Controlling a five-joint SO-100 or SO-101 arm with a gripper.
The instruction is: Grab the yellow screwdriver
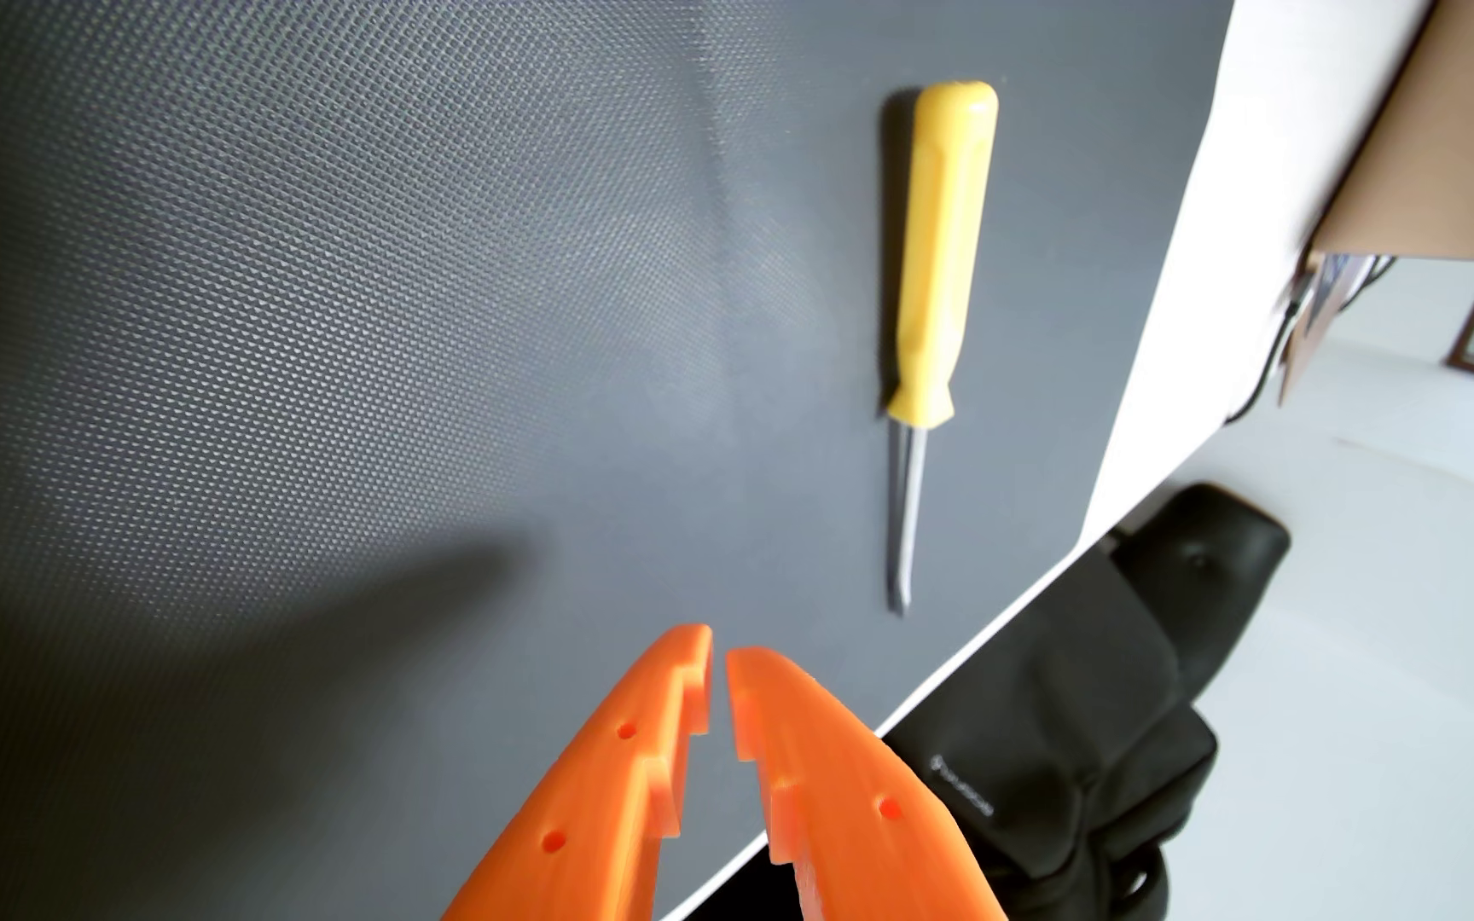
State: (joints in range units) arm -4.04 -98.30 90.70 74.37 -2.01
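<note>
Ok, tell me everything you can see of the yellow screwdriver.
In the wrist view the yellow screwdriver lies flat on the dark grey textured mat, running nearly top to bottom of the picture. Its handle looks like smooth yellow plastic, rounded at the top end, flaring to a collar where a slim grey metal shaft begins. The shaft ends in a flat-looking tip pointing toward the bottom. Nothing but the mat touches it; the orange gripper sits apart, below and left of the tip.
</note>
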